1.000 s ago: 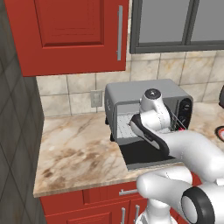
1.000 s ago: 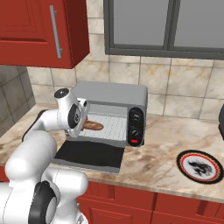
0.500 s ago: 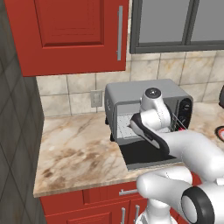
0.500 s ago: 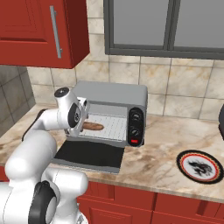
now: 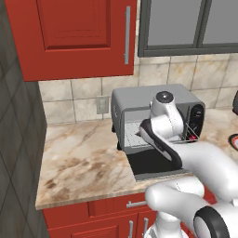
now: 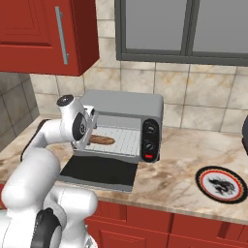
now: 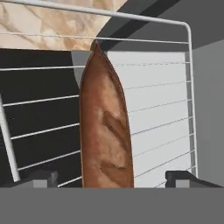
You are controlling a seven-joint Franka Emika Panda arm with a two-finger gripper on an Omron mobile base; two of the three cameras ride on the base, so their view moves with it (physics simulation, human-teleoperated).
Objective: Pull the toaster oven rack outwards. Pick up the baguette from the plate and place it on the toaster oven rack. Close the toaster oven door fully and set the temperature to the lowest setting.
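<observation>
The two-finger gripper (image 7: pixel 111 179) stands spread apart, its tips either side of the slim golden-brown baguette (image 7: pixel 106 127), which lies on the silver wire toaster oven rack (image 7: pixel 166 131). The loaf looks light, stiff and crusty, best gripped mid-length.

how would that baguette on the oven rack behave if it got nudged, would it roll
The baguette looks rounded and slim, so a sideways nudge could probably roll it. The toaster oven rack wires run across it, which may slow that. It lies straight and unsagging, so it is likely stiff and fairly light.
</observation>
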